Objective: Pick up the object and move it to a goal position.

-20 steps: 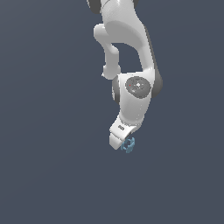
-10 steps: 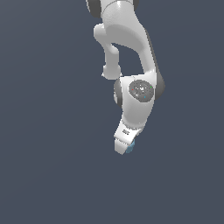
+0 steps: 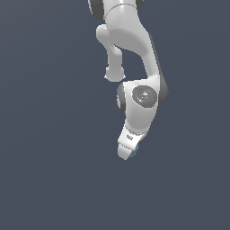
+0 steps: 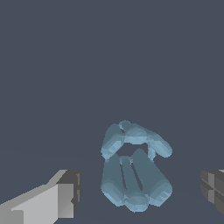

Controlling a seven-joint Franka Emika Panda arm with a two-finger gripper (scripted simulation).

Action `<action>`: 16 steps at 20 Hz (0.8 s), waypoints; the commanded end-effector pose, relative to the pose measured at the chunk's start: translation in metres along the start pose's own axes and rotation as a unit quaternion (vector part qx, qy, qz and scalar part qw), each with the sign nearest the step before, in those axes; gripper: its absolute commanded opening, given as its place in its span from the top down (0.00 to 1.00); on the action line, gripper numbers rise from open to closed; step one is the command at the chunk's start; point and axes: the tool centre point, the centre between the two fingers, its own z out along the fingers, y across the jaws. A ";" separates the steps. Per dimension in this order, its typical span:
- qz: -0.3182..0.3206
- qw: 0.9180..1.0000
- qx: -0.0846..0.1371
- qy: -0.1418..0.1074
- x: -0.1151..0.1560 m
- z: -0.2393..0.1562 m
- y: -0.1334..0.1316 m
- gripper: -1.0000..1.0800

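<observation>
since a moment ago my arm (image 3: 134, 54) has swung lower and a little toward the exterior view's right, so that my gripper (image 3: 127, 152) now covers more of the light-blue piece (image 3: 134, 153); before, that piece showed plainly beside the fingertips, and now only a thin sliver of blue peeks out at the gripper's edge on the exterior view's right. from my wrist i see the piece (image 4: 133, 168) whole: several rounded parallel bars lying side by side, joined by a thin crosspiece to a second, curved cluster of rounded bars. it lies between my two fingers (image 4: 65, 194), which stand spread wide, one on each side and both clear of it, with grey ground showing in the gaps. so my hand is open and holds nothing. the piece rests on the plain dark grey surface (image 3: 49, 148).
</observation>
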 end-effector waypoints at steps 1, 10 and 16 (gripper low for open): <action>-0.001 1.000 0.001 0.000 0.000 0.012 -0.001 0.04; -0.002 1.000 0.001 0.000 0.000 0.042 -0.001 0.04; -0.002 1.000 0.001 0.000 0.000 0.041 0.000 1.00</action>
